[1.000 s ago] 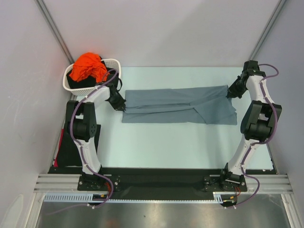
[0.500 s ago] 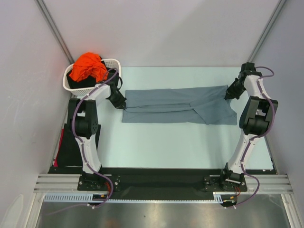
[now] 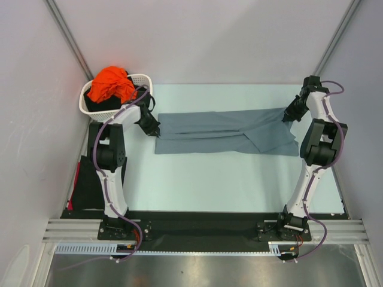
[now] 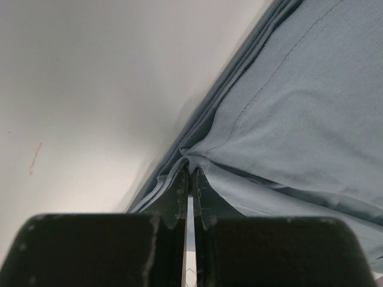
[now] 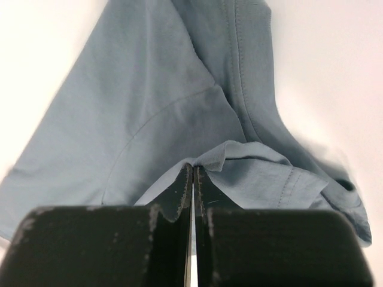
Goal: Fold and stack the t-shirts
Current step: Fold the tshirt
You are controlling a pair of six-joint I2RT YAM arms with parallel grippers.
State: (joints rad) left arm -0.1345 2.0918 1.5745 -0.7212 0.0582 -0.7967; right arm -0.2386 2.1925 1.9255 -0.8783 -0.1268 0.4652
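A slate grey-blue t-shirt (image 3: pixel 224 132) lies stretched sideways across the middle of the table, partly folded lengthwise. My left gripper (image 3: pixel 151 128) is shut on its left edge, and the left wrist view shows cloth (image 4: pixel 287 119) bunched at the closed tips (image 4: pixel 191 173). My right gripper (image 3: pixel 288 115) is shut on the shirt's upper right corner; in the right wrist view a fold of the grey-blue shirt (image 5: pixel 167 101) is pinched at the tips (image 5: pixel 192 168). A bright orange t-shirt (image 3: pixel 111 84) sits heaped on black cloth in the basket.
The white slotted basket (image 3: pixel 143 81) stands at the table's back left corner, just behind my left arm. A black cloth (image 3: pixel 87 185) lies on the table's front left corner. Grey walls close in on both sides.
Both grippers have drawn slightly toward the back of the table with the shirt's ends, pulling its far edge taut. Their grips are unchanged.
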